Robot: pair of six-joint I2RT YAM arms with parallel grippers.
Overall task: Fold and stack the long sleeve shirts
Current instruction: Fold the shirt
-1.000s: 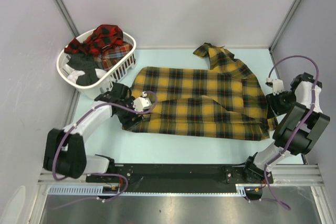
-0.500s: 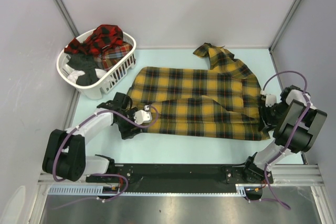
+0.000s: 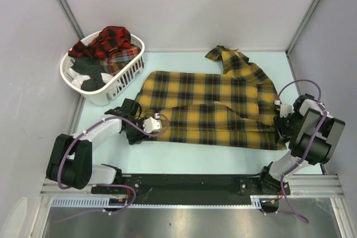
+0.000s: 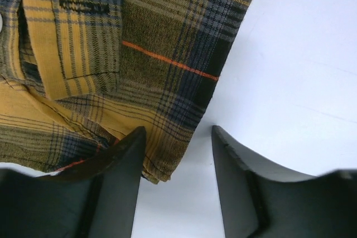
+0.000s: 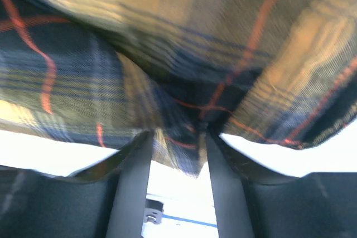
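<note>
- Shirt [image 3: 212,110] is laid flat on the table [image 3: 195,154], ready for folding.
- Its near-left corner is straddled by the left gripper [image 4: 177,132], jaws apart.
- Right hem is bracketed by the right gripper [image 5: 178,137]; whether it is clamped cannot be told.

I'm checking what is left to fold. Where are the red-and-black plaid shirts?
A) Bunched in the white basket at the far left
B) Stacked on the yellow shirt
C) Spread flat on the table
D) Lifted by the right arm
A: the red-and-black plaid shirts sit bunched in the white basket, and only the yellow shirt lies spread on the table.
</note>
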